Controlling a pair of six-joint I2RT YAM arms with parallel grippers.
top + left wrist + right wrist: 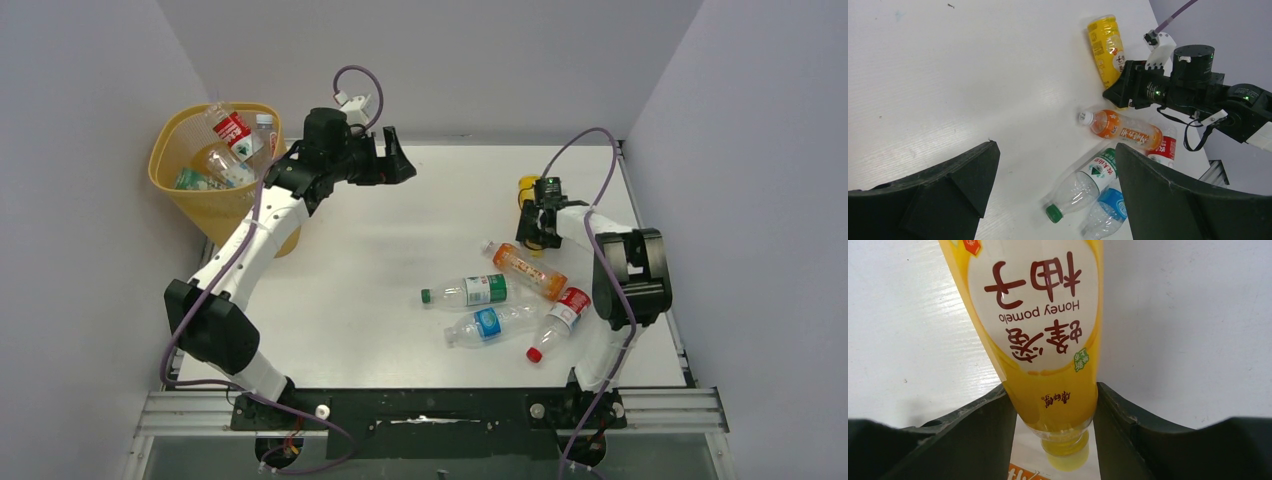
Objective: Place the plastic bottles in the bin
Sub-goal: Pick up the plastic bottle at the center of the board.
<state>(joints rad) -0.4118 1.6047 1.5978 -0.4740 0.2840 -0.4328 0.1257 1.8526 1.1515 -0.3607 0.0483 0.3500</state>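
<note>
My right gripper (pixel 1053 389) is shut on the shoulder of a yellow honey-pomelo bottle (pixel 1035 315), which lies on the table at the far right (pixel 527 187). Four more plastic bottles lie in a cluster near the right arm: an orange one (pixel 525 268), a green-capped one (pixel 470 291), a blue-labelled one (pixel 490 323) and a red-labelled one (pixel 560 318). The yellow mesh bin (pixel 200 205) stands at the far left with several bottles (pixel 235 130) inside. My left gripper (pixel 400 160) hangs open and empty above the table, to the right of the bin.
Grey walls enclose the white table (pixel 380 250) on three sides. In the left wrist view the right arm (pixel 1198 85) reaches over the yellow bottle (pixel 1107 47), with the orange bottle (pixel 1123 129) just in front of it.
</note>
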